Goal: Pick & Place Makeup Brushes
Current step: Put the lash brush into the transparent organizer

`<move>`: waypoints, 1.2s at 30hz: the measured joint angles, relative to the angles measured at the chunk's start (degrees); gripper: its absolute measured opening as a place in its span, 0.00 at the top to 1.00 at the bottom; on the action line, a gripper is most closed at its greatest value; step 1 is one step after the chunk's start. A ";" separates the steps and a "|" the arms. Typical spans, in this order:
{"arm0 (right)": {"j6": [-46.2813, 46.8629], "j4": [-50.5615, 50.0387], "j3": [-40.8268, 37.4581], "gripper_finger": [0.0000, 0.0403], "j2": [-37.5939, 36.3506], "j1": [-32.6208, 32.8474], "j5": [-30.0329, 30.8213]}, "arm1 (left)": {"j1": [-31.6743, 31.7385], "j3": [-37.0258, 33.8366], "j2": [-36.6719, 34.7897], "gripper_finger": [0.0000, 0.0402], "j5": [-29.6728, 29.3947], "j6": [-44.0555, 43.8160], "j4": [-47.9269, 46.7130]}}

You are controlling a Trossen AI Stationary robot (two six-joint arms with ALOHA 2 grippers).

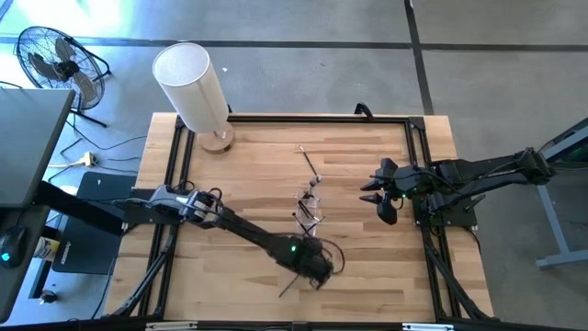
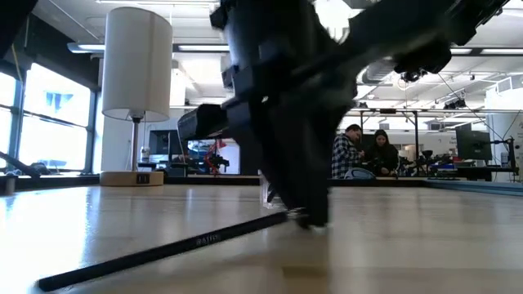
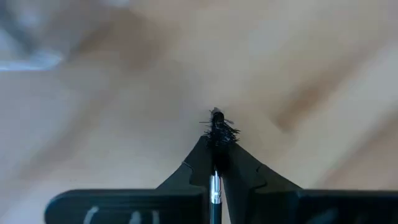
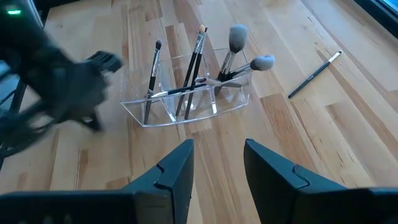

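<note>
Makeup brushes are what I am handling, spread over the wooden surface (image 1: 248,175), which carries everything from the tall white lamp (image 1: 191,85) at its far left corner down to the smallest brush. At the middle stands a clear plastic organizer (image 4: 186,93) with several brushes upright or leaning in its compartments, two of them with fluffy grey heads. One loose dark brush (image 4: 314,74) lies flat on the boards beyond the organizer, apart from it. My left hand (image 1: 315,264) is low near the front edge, its fingers closed on a thin black brush (image 2: 163,253) whose long handle slants out over the boards with its free end resting on them; the bristle tip (image 3: 217,127) pokes out just past my fingertips. My right hand (image 4: 217,165) hovers at the right side, fingers parted and holding nothing, facing the organizer.
</note>
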 joint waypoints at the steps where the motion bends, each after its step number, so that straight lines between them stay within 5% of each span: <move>1: 0.00 -0.20 0.00 0.67 0.00 0.00 0.00 | -0.73 1.10 0.00 0.97 -1.02 1.02 0.23; 12: 1.29 -3.88 -0.24 0.67 0.02 0.00 -0.24 | -9.93 3.05 -13.47 0.97 -28.31 3.89 -13.07; 18: 1.29 -3.78 -0.24 0.67 0.02 0.00 -0.22 | -11.98 0.68 -19.96 0.97 -47.42 7.37 -9.53; 29: 2.14 -3.65 -0.24 0.67 0.02 0.01 -0.97 | -5.62 -19.03 -26.37 0.97 -48.15 31.50 29.81; 33: 2.89 -3.63 -0.24 0.67 0.02 0.02 -1.91 | -5.77 -27.79 -29.55 0.97 -51.06 34.43 35.43; 36: 2.95 -3.63 -0.24 0.67 0.02 0.02 -1.90 | -5.25 -36.05 -32.71 0.97 -51.89 36.09 49.93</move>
